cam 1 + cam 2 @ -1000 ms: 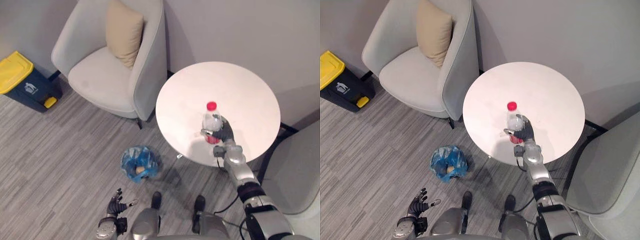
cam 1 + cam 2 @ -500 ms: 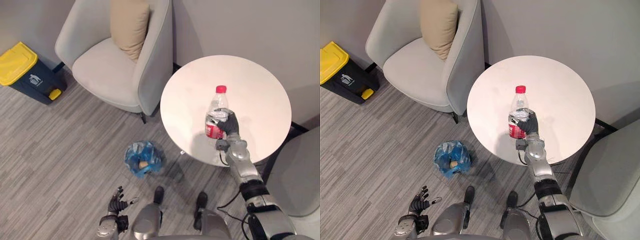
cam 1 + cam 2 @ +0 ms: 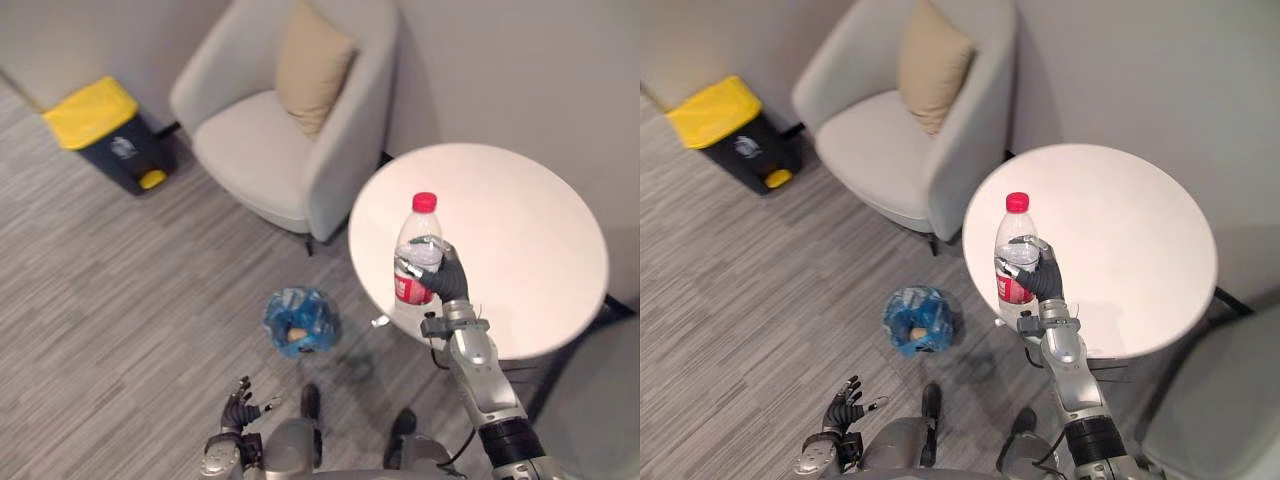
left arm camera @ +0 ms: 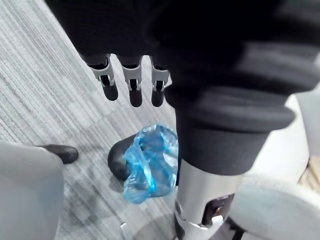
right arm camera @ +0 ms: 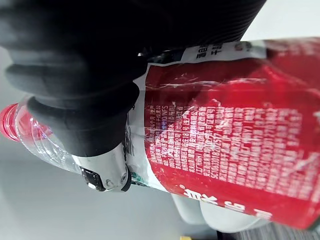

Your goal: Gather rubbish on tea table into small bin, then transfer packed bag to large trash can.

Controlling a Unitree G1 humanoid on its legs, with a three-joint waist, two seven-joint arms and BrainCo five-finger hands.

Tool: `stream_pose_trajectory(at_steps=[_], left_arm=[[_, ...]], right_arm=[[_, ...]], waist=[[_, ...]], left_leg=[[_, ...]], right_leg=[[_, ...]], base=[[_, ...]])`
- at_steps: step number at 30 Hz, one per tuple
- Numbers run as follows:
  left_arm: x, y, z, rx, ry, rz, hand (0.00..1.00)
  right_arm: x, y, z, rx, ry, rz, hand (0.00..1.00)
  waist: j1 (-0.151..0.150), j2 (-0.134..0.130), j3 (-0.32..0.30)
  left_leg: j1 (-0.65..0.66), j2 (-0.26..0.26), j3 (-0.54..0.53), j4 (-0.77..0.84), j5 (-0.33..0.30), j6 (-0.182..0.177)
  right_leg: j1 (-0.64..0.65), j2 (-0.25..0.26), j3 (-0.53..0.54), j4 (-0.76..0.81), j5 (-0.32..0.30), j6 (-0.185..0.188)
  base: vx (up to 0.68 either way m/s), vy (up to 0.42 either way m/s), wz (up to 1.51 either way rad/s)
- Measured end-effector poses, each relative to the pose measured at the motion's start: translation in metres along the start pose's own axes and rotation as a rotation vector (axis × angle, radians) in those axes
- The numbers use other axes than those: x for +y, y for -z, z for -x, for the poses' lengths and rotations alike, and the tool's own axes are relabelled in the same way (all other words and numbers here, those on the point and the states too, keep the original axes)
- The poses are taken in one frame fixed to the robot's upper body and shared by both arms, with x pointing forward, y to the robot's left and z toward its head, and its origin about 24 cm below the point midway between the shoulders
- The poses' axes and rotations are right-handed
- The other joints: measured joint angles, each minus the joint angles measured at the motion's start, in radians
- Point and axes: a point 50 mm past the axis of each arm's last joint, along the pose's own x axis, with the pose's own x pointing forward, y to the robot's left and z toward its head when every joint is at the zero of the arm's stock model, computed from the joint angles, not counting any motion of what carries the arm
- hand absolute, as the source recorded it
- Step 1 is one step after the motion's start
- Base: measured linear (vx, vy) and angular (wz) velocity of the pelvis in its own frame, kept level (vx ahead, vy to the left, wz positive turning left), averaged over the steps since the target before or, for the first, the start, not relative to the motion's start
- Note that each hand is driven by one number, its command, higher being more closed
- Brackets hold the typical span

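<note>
While upright in right hand (image 3: 448, 284), one bottle (image 3: 415, 238), one bin (image 3: 299, 322).

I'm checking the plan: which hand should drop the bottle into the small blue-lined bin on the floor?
Right. The right hand is curled round the bottle at the table's edge, and the bin sits on the floor nearby. The left hand hangs open and empty, low by the left leg.

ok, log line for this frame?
right hand shut on bottle, upright at tea table near edge | left hand open, idle, low | small bin, blue bag, on floor beside table | large trash can beyond armchair
</note>
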Motion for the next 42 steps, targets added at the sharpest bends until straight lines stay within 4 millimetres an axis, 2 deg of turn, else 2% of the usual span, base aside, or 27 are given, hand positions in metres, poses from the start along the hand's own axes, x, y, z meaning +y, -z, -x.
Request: stream_pose_trajectory(at_steps=[2, 3, 4, 5, 6, 8, 9, 10, 11, 12, 13, 15, 16, 17, 18, 21, 22, 25, 27, 28, 30, 32, 33, 36, 38, 42], left_arm=[[0.001, 0.006, 0.002, 0.021, -0.003, -0.012, 0.0], [0.003, 0.009, 0.002, 0.036, -0.007, -0.02, 0.0], [0.004, 0.009, 0.002, 0.033, -0.008, -0.023, 0.0], [0.007, 0.005, 0.001, 0.023, -0.01, -0.036, 0.0], [0.007, 0.005, 0.001, 0.022, -0.005, -0.046, 0.0], [0.006, 0.005, 0.001, 0.023, 0.003, -0.056, 0.0], [0.009, 0.003, 0.0, 0.018, 0.006, -0.079, 0.0], [0.01, 0.001, -0.001, 0.013, 0.011, -0.095, 0.0], [0.008, -0.001, -0.002, 0.009, 0.024, -0.11, 0.0], [0.007, -0.002, -0.003, 0.005, 0.027, -0.113, 0.0], [0.008, -0.005, -0.004, -0.004, 0.026, -0.118, 0.0], [0.006, -0.014, -0.009, -0.03, 0.032, -0.126, 0.0], [0.008, -0.024, -0.013, -0.058, 0.032, -0.14, 0.0], [0.001, -0.029, -0.017, -0.069, 0.046, -0.135, 0.0], [-0.01, -0.043, -0.021, -0.118, 0.075, -0.135, 0.0], [-0.016, -0.073, -0.03, -0.212, 0.081, -0.136, 0.0], [-0.017, -0.082, -0.031, -0.242, 0.074, -0.128, 0.0], [-0.023, -0.106, -0.036, -0.315, 0.056, -0.075, 0.0], [-0.024, -0.135, -0.038, -0.405, 0.036, -0.023, 0.0], [-0.025, -0.142, -0.038, -0.429, 0.031, -0.004, 0.0], [-0.032, -0.167, -0.036, -0.508, 0.039, 0.062, 0.0], [-0.038, -0.179, -0.035, -0.546, 0.044, 0.082, 0.0], [-0.043, -0.189, -0.033, -0.577, 0.058, 0.107, 0.0], [-0.045, -0.209, -0.026, -0.658, 0.069, 0.15, 0.0], [-0.047, -0.225, -0.023, -0.712, 0.08, 0.179, 0.0], [-0.043, -0.242, -0.014, -0.79, 0.078, 0.228, 0.0]], right_arm=[[0.006, -0.001, 0.0, -0.004, -0.018, 0.005, 1.0], [0.014, -0.001, 0.002, -0.003, -0.039, 0.0, 1.0], [0.017, -0.001, 0.002, -0.003, -0.05, 0.003, 1.0], [0.026, -0.001, 0.003, -0.003, -0.072, -0.014, 1.0], [0.032, 0.0, 0.004, 0.002, -0.095, -0.022, 1.0], [0.04, 0.004, 0.003, 0.021, -0.126, -0.024, 1.0], [0.045, 0.007, 0.002, 0.035, -0.147, -0.019, 1.0], [0.046, 0.011, 0.003, 0.055, -0.155, -0.017, 1.0], [0.048, 0.017, 0.004, 0.082, -0.164, -0.011, 1.0], [0.049, 0.019, 0.004, 0.089, -0.173, -0.005, 1.0], [0.053, 0.018, 0.002, 0.085, -0.202, 0.013, 1.0], [0.058, 0.013, -0.006, 0.048, -0.252, 0.069, 1.0], [0.058, 0.006, -0.013, 0.015, -0.265, 0.089, 1.0], [0.056, 0.002, -0.019, -0.006, -0.265, 0.108, 1.0], [0.051, -0.006, -0.038, -0.039, -0.269, 0.165, 1.0], [0.047, -0.023, -0.064, -0.099, -0.257, 0.238, 1.0], [0.043, -0.025, -0.07, -0.1, -0.242, 0.259, 1.0], [0.036, -0.037, -0.083, -0.132, -0.206, 0.295, 1.0], [0.037, -0.06, -0.098, -0.204, -0.182, 0.305, 1.0], [0.038, -0.068, -0.102, -0.226, -0.18, 0.307, 1.0], [0.038, -0.09, -0.113, -0.298, -0.149, 0.315, 1.0], [0.037, -0.105, -0.12, -0.346, -0.133, 0.332, 1.0], [0.038, -0.12, -0.127, -0.393, -0.124, 0.355, 1.0], [0.035, -0.143, -0.142, -0.434, -0.089, 0.387, 1.0], [0.027, -0.15, -0.151, -0.431, -0.059, 0.421, 1.0], [0.011, -0.156, -0.162, -0.405, -0.008, 0.491, 1.0]], waist=[[0.008, -0.004, -0.012], [0.007, -0.02, -0.016], [0.007, -0.028, -0.016], [0.007, -0.044, -0.011], [0.006, -0.047, -0.011], [0.005, -0.046, -0.01], [-0.003, -0.051, -0.007], [-0.003, -0.054, -0.004], [-0.003, -0.052, -0.001], [-0.003, -0.055, 0.001], [-0.004, -0.047, 0.019], [-0.012, -0.051, 0.043], [-0.028, -0.067, 0.051], [-0.043, -0.045, 0.073], [-0.041, -0.016, 0.109], [-0.025, -0.006, 0.183], [-0.022, -0.006, 0.191], [-0.001, -0.007, 0.205], [0.002, -0.007, 0.223], [0.001, -0.007, 0.229], [0.001, -0.006, 0.238], [0.001, -0.008, 0.253], [0.002, -0.009, 0.269], [0.006, -0.017, 0.277], [0.029, -0.017, 0.295], [0.034, -0.018, 0.306]], left_leg=[[0.001, -0.003, -0.02, 0.007, -0.027, -0.109], [0.0, -0.013, -0.027, 0.01, -0.038, -0.131], [-0.001, -0.018, -0.03, 0.016, -0.045, -0.136], [-0.004, -0.033, -0.033, 0.051, -0.076, -0.134], [-0.014, -0.036, -0.039, 0.1, -0.123, -0.13], [-0.026, -0.038, -0.047, 0.156, -0.162, -0.125], [-0.039, -0.044, -0.061, 0.189, -0.186, -0.116], [-0.047, -0.045, -0.072, 0.203, -0.195, -0.111], [-0.053, -0.047, -0.099, 0.21, -0.202, -0.112], [-0.053, -0.049, -0.115, 0.209, -0.203, -0.112], [-0.054, -0.052, -0.144, 0.206, -0.203, -0.113], [-0.079, -0.062, -0.195, 0.214, -0.189, -0.133], [-0.131, -0.092, -0.242, 0.258, -0.187, -0.138], [-0.156, -0.094, -0.275, 0.289, -0.191, -0.146], [-0.22, -0.08, -0.303, 0.315, -0.185, -0.157], [-0.302, -0.066, -0.321, 0.335, -0.17, -0.179], [-0.342, -0.065, -0.335, 0.349, -0.167, -0.184], [-0.48, -0.057, -0.345, 0.421, -0.168, -0.187], [-0.611, -0.049, -0.355, 0.496, -0.177, -0.192], [-0.643, -0.049, -0.36, 0.516, -0.18, -0.194], [-0.774, -0.047, -0.365, 0.582, -0.183, -0.192], [-0.846, -0.039, -0.363, 0.621, -0.181, -0.194], [-0.921, -0.028, -0.362, 0.657, -0.177, -0.2], [-1.06, -0.028, -0.363, 0.703, -0.164, -0.206], [-1.125, -0.03, -0.365, 0.732, -0.155, -0.206], [-1.248, -0.035, -0.384, 0.793, -0.144, -0.209]], right_leg=[[0.017, -0.004, -0.008, 0.0, -0.008, 0.016], [0.021, -0.017, -0.008, 0.004, -0.013, 0.026], [0.02, -0.028, -0.007, 0.015, -0.017, 0.032], [0.02, -0.057, 0.008, 0.053, -0.037, 0.053], [0.007, -0.085, 0.021, 0.116, -0.052, 0.058], [-0.055, -0.12, 0.079, 0.257, -0.056, 0.05], [-0.13, -0.145, 0.155, 0.399, -0.04, 0.022], [-0.19, -0.141, 0.23, 0.481, -0.052, 0.004], [-0.233, -0.101, 0.308, 0.516, -0.098, -0.002], [-0.247, -0.073, 0.34, 0.513, -0.118, -0.003], [-0.275, -0.017, 0.401, 0.484, -0.145, -0.009], [-0.331, 0.073, 0.482, 0.37, -0.143, -0.016], [-0.358, 0.085, 0.506, 0.277, -0.048, -0.029], [-0.364, 0.08, 0.487, 0.306, -0.052, -0.024], [-0.404, 0.09, 0.462, 0.315, -0.046, -0.032], [-0.481, 0.102, 0.444, 0.353, -0.042, -0.039], [-0.516, 0.105, 0.437, 0.37, -0.043, -0.041], [-0.644, 0.103, 0.424, 0.447, -0.059, -0.063], [-0.762, 0.097, 0.409, 0.529, -0.076, -0.079], [-0.793, 0.092, 0.404, 0.552, -0.08, -0.083], [-0.916, 0.067, 0.384, 0.642, -0.111, -0.091], [-0.981, 0.053, 0.373, 0.694, -0.129, -0.089], [-1.049, 0.044, 0.361, 0.74, -0.14, -0.096], [-1.191, 0.027, 0.36, 0.81, -0.148, -0.105], [-1.26, 0.017, 0.361, 0.854, -0.155, -0.11], [-1.374, -0.003, 0.354, 0.932, -0.178, -0.114]], base=[[0.14, 0.097, 0.44], [0.11, 0.082, 0.28], [0.1, 0.098, 0.26], [0.09, 0.122, 0.16], [0.08, 0.177, 0.07], [0.04, 0.168, 0.01], [0.04, 0.123, 0.17], [0.08, 0.1, 0.41], [0.06, 0.034, 0.47], [0.07, -0.007, 0.67], [0.05, -0.085, 0.77], [0.05, -0.148, 1.1], [0.04, -0.154, 1.31], [0.02, -0.187, 1.21], [-0.01, -0.134, 0.62], [-0.08, -0.113, 0.21], [-0.13, -0.09, 0.3], [-0.14, -0.068, 0.19], [-0.17, -0.048, 0.21], [-0.18, -0.057, 0.27], [-0.17, -0.078, 0.45], [-0.15, -0.106, 0.46], [-0.16, -0.123, 0.38], [-0.11, -0.076, 0.24], [-0.06, -0.03, 0.12], [-0.02, -0.018, 0.17]])
